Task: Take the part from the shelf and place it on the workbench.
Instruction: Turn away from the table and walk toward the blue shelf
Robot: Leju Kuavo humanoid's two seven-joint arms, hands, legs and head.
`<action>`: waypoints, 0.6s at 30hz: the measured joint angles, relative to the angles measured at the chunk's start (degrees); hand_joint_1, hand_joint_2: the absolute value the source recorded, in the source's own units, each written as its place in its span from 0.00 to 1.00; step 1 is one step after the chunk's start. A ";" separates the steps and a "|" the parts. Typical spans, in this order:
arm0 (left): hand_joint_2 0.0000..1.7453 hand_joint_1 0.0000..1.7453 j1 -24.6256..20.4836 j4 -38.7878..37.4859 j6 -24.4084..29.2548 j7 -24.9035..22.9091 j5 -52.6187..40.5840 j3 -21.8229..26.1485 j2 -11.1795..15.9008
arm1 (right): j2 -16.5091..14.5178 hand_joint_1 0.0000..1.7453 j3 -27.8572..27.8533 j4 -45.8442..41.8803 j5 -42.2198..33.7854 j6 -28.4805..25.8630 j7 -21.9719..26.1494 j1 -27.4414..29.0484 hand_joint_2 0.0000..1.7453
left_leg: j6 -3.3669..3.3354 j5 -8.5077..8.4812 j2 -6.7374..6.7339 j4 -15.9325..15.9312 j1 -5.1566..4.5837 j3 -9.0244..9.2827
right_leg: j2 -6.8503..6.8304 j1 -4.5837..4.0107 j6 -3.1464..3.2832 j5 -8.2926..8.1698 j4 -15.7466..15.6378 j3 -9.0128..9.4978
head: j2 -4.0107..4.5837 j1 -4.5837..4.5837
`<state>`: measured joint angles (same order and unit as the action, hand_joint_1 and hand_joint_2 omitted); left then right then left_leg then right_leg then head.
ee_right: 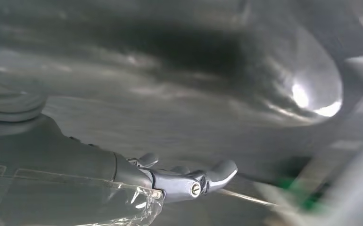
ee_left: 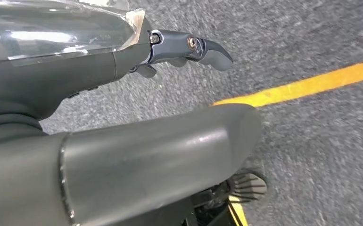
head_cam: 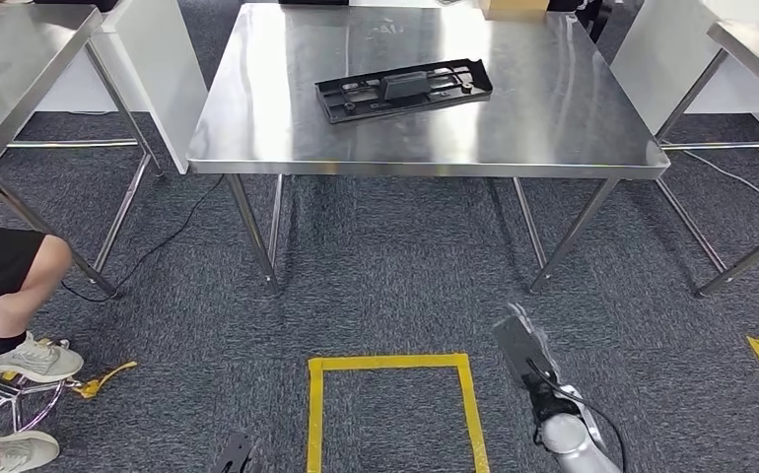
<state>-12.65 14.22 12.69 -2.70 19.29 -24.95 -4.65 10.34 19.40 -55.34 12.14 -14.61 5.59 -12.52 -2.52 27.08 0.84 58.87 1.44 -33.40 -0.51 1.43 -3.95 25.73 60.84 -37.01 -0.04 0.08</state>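
Fingers (ee_left: 203, 49) of the left hand (ee_left: 123, 141) lie stretched out over grey carpet with nothing between them and the thick thumb, so that hand is open and empty. On the right hand (ee_right: 123, 183) the fingers (ee_right: 208, 176) likewise reach out straight and apart, holding nothing, with blurred grey carpet behind them. From the head view the right hand (head_cam: 525, 345) hangs low over the carpet, just beside the yellow tape square (head_cam: 390, 409) on the floor. Beyond that square stands the steel surface (head_cam: 553, 138), and the black part (head_cam: 403, 89) lies flat on it, toward the far middle, set at a slight angle to the edges. Well to the side of the square, a person's legs and white shoes (head_cam: 21, 357) show beside a second steel table (head_cam: 16, 69).
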 joint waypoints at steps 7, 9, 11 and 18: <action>0.00 0.00 0.30 -0.25 0.23 -0.42 -0.34 -1.04 -0.20 | -1.87 0.00 -5.12 17.88 -0.56 -0.41 1.52 -0.37 0.00 | -0.26 -2.31 -0.23 0.03 -0.55 -2.71 | 0.31 0.06 -0.57 4.60 4.51 1.66 | 0.00 -0.60; 0.00 0.00 0.27 -0.26 0.39 -1.02 -0.43 -1.15 -0.31 | -2.27 0.00 -6.12 20.62 -1.24 0.26 -1.15 -0.87 0.00 | 0.27 -2.71 -0.33 -0.03 -0.71 -2.80 | 0.35 -0.37 -0.14 3.34 -2.52 6.06 | 0.00 -0.57; 0.00 0.00 0.35 -0.29 0.49 -2.12 -0.55 -1.21 -0.45 | -2.60 0.00 -7.37 24.12 -2.61 1.68 -3.89 -0.92 0.00 | 0.24 -2.53 -0.35 -0.06 -0.90 -2.78 | 0.39 -0.68 0.41 2.97 -4.31 6.91 | 0.00 -0.50; 0.00 0.00 1.86 -0.50 -0.50 -4.81 -0.66 -2.27 -0.86 | -3.81 0.00 -9.88 35.20 -2.88 5.81 -11.75 2.90 0.00 | 1.25 -3.83 -0.35 -1.11 -0.56 -2.68 | 0.36 -0.92 1.30 2.23 -4.33 6.83 | 0.00 -0.45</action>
<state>-10.79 13.73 12.20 -7.51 18.64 -27.22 -5.51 6.53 9.52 -20.14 9.26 -8.80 -6.15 -9.62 -1.27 23.25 0.48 57.76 0.88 -36.08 -0.15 0.52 -2.66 27.96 56.51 -30.18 -0.04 -0.38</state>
